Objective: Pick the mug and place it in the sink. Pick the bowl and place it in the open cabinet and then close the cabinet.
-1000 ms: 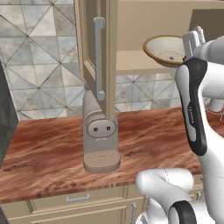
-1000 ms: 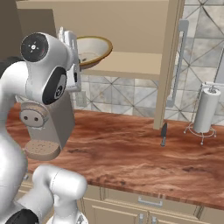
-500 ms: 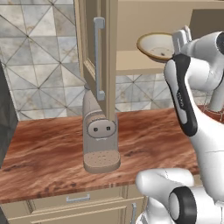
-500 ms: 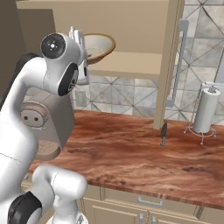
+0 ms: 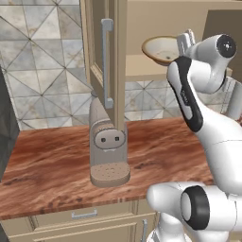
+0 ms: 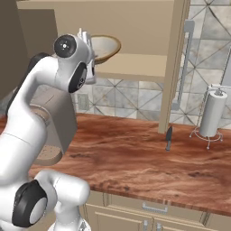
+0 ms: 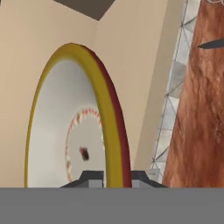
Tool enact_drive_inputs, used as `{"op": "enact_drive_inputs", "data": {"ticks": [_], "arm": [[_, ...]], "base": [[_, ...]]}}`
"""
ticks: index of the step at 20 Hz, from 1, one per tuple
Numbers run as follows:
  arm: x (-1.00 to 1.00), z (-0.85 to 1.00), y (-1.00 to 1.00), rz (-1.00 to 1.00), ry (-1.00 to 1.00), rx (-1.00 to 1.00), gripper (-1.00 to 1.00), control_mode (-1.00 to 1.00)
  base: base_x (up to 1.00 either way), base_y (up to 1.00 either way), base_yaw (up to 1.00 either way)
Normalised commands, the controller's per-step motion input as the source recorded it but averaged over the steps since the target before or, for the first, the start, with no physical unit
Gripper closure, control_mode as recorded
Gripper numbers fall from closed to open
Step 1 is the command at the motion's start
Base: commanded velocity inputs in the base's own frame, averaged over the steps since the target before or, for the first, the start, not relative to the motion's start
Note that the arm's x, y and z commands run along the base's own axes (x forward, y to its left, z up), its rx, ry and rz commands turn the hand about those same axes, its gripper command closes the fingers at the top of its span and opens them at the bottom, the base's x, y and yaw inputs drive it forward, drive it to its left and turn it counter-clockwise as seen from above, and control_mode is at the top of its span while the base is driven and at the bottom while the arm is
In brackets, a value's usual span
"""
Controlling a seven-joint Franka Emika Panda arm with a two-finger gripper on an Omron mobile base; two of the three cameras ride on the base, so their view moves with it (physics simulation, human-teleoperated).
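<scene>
- Two dark fingertips of the gripper (image 7: 111,175) sit clamped on the rim of the shallow off-white bowl (image 5: 163,49) (yellow-edged, seen from the hand).
- Bowl hangs tilted just above the shelf of the open beige-tan wooden wall cabinet (image 5: 116,66).
- Level it, lower until its foot rests on the shelf, then release.
- Further back: the cabinet's rear panel.
</scene>
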Motion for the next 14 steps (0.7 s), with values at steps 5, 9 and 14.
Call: {"op": "enact_drive_inputs", "data": {"ticks": [5,9,14], "arm": [[0.33,-0.28,0.00,0.02,0.00,0.00,1.00,-1.00],[0.27,-0.30,0.04,0.01,0.00,0.00,1.00,-1.00],[0.27,-0.25,0.12,0.00,-0.06,0.00,1.00,-1.00]], "base": [[0.00,0.00,0.00],[0.00,0.00,0.00],[0.00,0.00,0.00]]}}
